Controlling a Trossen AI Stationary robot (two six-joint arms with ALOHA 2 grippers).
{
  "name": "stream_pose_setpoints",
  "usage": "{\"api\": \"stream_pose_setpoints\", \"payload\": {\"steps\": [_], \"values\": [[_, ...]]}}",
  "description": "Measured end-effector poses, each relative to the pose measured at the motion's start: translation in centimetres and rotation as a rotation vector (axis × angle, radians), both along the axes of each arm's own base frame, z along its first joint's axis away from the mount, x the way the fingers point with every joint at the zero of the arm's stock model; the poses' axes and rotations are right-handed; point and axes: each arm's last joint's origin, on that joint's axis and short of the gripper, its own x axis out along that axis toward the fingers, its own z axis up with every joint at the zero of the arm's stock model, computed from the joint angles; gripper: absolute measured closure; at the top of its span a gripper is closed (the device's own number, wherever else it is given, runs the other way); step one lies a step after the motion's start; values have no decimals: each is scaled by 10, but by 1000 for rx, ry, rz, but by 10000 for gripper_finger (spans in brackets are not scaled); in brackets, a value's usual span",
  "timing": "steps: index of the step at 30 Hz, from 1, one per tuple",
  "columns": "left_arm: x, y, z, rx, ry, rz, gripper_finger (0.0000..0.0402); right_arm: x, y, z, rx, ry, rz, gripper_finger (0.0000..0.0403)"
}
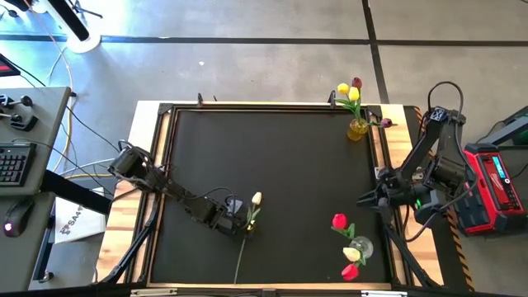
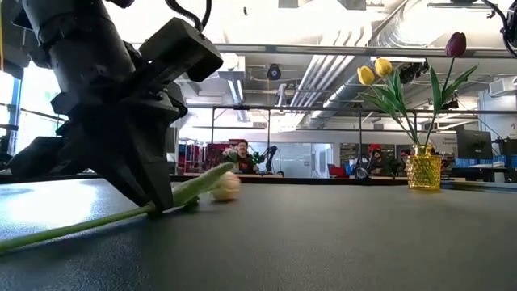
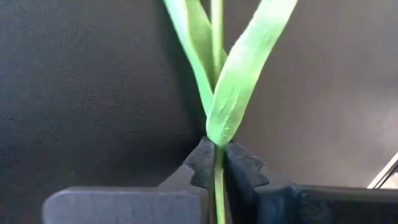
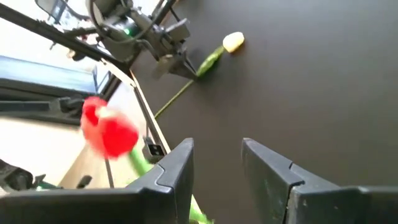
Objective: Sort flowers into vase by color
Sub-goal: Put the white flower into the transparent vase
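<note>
A cream-white tulip [image 1: 256, 198] lies on the black mat [image 1: 289, 157], its long stem [image 1: 241, 257] running toward the near edge. My left gripper [image 1: 244, 219] is shut on that stem, slanting down from the left. A yellow vase [image 1: 357, 128] at the far right holds yellow tulips [image 1: 348, 91] and a maroon one [image 1: 356, 83]. A clear vase [image 1: 360, 246] at the near right holds red tulips [image 1: 340, 221]. My right gripper [image 1: 363, 200] hangs open above the mat's right edge, near the red tulips [image 4: 109, 130]. My left gripper pinches the tulip's thin stem [image 3: 217, 177] between its two fingers [image 3: 200, 163], just below where the leaves [image 3: 233, 93] branch off. The fingers slant down from the table's left and lie across the stem. The flower's head [image 2: 226, 186] and the stem's tail [image 2: 48, 233] lie on the mat.
The mat's raised dark frame [image 1: 165, 157] runs round the work area on a wooden table. The middle and far left of the mat are bare. A red-and-black box [image 1: 495, 186] stands beyond the right edge, and a desk with a keyboard [image 1: 12, 161] beyond the left.
</note>
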Motion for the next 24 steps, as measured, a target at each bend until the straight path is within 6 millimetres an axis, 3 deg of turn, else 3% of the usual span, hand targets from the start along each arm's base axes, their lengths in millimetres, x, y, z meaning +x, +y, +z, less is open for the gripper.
{"api": "stream_pose_setpoints", "payload": {"steps": [10, 24], "values": [[6, 23, 26, 78, -90, -21, 399, 2, -1, 3, -26, -84, -49, 279], [14, 62, 108, 380, -476, -226, 401, 6, -3, 34, -116, -389, -61, 279]]}}
